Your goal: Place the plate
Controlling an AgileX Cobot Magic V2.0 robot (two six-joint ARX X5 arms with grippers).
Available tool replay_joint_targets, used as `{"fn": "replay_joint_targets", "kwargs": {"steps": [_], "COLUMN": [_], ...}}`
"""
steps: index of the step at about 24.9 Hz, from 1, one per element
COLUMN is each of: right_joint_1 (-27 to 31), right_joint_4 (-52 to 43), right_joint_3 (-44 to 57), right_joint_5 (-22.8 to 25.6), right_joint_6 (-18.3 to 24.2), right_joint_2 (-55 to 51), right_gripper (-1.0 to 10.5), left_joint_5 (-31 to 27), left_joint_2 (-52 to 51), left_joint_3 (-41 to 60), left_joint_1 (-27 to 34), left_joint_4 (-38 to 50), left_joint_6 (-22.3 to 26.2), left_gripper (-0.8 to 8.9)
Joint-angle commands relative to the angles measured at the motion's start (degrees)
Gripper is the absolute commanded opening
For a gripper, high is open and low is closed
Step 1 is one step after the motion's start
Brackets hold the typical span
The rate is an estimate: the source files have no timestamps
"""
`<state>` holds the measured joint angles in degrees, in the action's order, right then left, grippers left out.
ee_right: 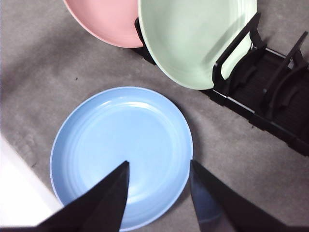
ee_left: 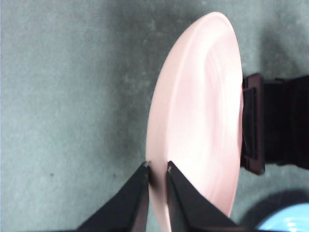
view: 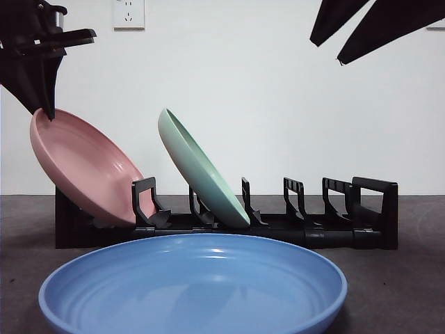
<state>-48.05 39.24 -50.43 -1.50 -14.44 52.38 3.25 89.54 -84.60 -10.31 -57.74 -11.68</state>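
A pink plate (view: pixel 87 167) leans on edge in the leftmost slot of the black dish rack (view: pixel 361 209). My left gripper (ee_left: pixel 158 169) is shut on the pink plate (ee_left: pixel 203 111) at its upper rim; in the front view that gripper (view: pixel 47 110) comes in from the top left corner. A green plate (view: pixel 201 170) leans two slots to the right of it. A blue plate (view: pixel 195 282) lies flat on the table in front of the rack. High above the blue plate (ee_right: pixel 120 154), my right gripper (ee_right: pixel 159 166) hangs open and holds nothing.
To the right of the green plate (ee_right: pixel 198 38) the rack (ee_right: pixel 270 92) has several free slots. The table is dark grey, with a white wall and a power socket (view: pixel 128 12) behind. A white strip (ee_right: pixel 19 198) runs beside the blue plate in the right wrist view.
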Motion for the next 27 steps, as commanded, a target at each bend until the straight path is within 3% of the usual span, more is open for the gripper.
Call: {"fn": "replay_joint_targets", "kwargs": {"steps": [1,8,12,18,27], "right_joint_1": [-0.5,-0.5,-0.5,-0.5,-0.5], "right_joint_4": [0.55,1.95,2.16,2.14,2.08], "right_joint_3": [-0.59,-0.59,-0.59,-0.59,-0.59], "right_joint_5": [0.07,0.28,3.3,5.92,7.98], "right_joint_6": [-0.57,-0.52,-0.02,0.59,1.4], "right_joint_2": [0.35,0.22,0.2,0.2,0.2], "right_gripper": [2.0,2.0,2.0,2.0,2.2], "left_joint_5": [-1.36,-11.21,-11.19,-10.91,-6.6], "left_joint_2": [0.81,0.42,-3.48,-11.56,-26.75], "left_joint_3": [-3.87,-12.72,-12.72,-10.36,4.02], "left_joint_1": [-0.2,0.22,0.94,0.92,0.92], "left_joint_4": [-1.6,-13.27,-19.06,-19.89,-19.76], "left_joint_6": [2.38,5.31,6.54,6.64,3.54], "left_gripper": [0.15,0.15,0.15,0.15,0.15]}}
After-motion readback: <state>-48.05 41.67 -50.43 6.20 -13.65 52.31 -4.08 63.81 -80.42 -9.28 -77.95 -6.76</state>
